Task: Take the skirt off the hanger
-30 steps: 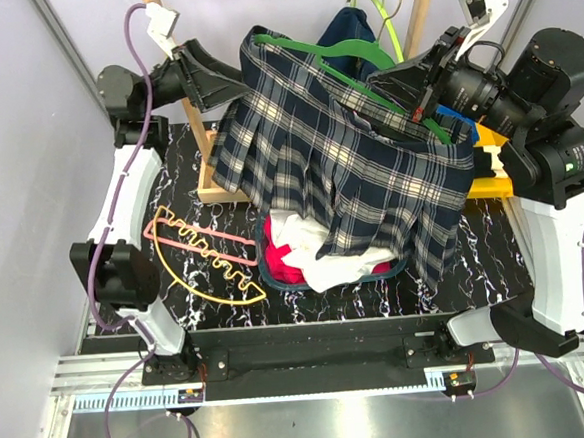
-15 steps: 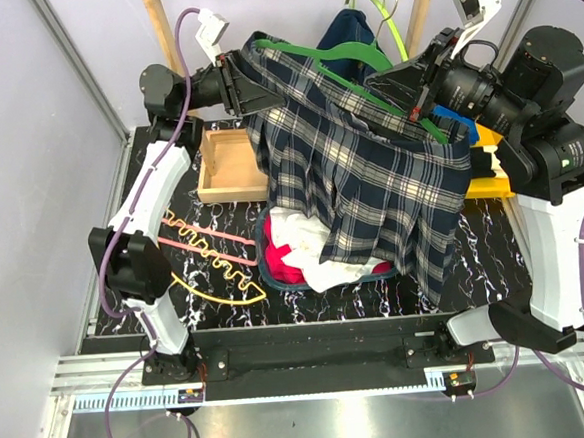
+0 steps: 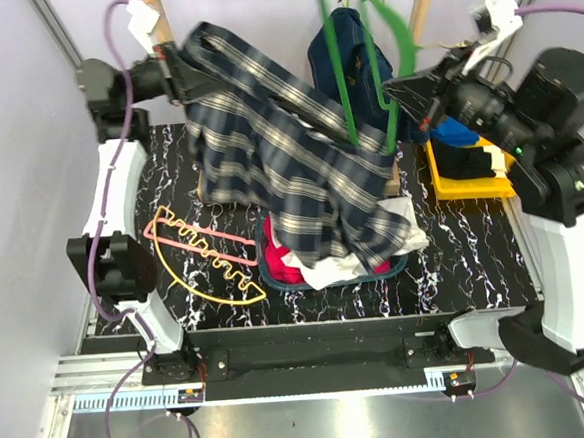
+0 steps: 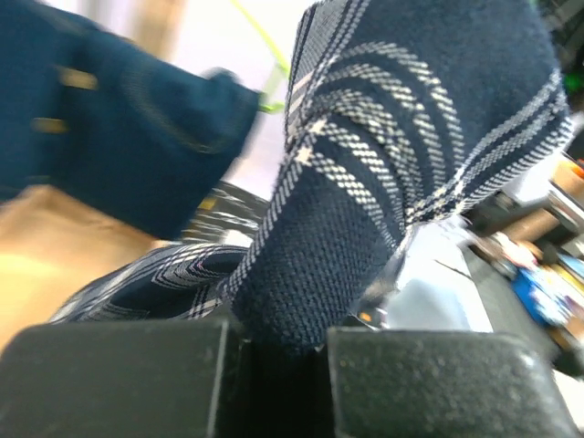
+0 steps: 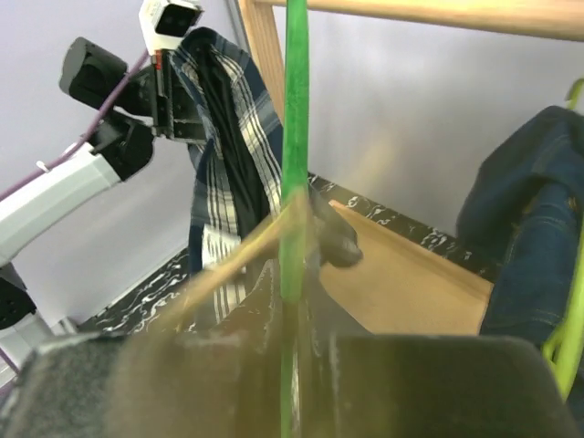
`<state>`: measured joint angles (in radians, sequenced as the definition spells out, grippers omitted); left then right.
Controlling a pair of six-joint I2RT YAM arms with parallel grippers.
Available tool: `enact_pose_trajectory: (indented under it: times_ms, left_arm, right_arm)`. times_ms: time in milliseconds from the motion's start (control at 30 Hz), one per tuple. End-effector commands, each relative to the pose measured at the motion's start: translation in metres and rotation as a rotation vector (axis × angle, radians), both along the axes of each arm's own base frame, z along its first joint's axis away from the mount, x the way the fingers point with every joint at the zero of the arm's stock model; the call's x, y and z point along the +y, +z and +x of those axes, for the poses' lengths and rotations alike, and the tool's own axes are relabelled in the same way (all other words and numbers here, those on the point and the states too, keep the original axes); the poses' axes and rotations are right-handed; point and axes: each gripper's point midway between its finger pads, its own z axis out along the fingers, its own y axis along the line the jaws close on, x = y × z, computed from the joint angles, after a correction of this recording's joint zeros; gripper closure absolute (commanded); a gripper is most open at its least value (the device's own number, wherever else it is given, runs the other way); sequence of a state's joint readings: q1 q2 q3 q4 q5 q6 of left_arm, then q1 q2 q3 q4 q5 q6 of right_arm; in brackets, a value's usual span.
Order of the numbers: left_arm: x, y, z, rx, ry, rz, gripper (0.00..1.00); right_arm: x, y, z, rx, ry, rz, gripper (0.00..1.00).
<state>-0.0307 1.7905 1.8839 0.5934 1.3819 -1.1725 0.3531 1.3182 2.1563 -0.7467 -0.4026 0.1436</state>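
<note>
Looking down from the top camera, I see my left gripper (image 3: 182, 74) pinching the waistband of the skirt (image 3: 289, 169) high at the back left. The plaid cloth trails down to the right onto the basket (image 3: 263, 268). My right gripper (image 3: 396, 96) is clamped on the hanger (image 3: 333, 56), which stands nearly upright. The left wrist view shows a plaid fold squeezed between both fingers, with the denim garment (image 4: 128, 128) behind. In the right wrist view, the green bar rises from between the pressed-together fingers, and the skirt hangs to its left.
</note>
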Motion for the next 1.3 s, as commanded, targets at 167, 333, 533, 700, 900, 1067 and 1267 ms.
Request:
enact_pose_trajectory:
  times_ms: [167,333,533,700,900,1067,1267]
  left_arm:
    - [-0.027,0.022,-0.029,-0.093,-0.028,-0.023,1.00]
    - [-0.094,0.015,-0.054,-0.083,-0.199,-0.017,1.00]
    - [-0.154,-0.040,-0.077,0.044,-0.363,0.034,1.00]
    - [-0.177,-0.120,-0.069,0.178,-0.385,0.134,1.00]
    - [-0.172,-0.241,-0.059,0.175,-0.244,0.406,1.00]
    - [-0.159,-0.287,-0.029,0.053,-0.100,0.626,1.00]
    - [-0.131,-0.367,-0.090,-0.108,-0.346,1.007,1.00]
  right_arm:
    - [-0.034,0.049,-0.035,-0.209,-0.117,0.050,1.00]
    - [-0.053,0.095,-0.034,-0.370,-0.225,0.130,1.00]
    - [-0.078,0.148,-0.039,-0.554,-0.352,0.202,1.00]
    - [-0.082,0.158,-0.049,-0.583,-0.357,0.211,1.00]
    - [-0.093,0.156,-0.064,-0.587,-0.389,0.185,1.00]
    - [-0.096,0.150,-0.063,-0.558,-0.408,0.155,1.00]
    - [-0.097,0.143,-0.061,-0.531,-0.414,0.149,1.00]
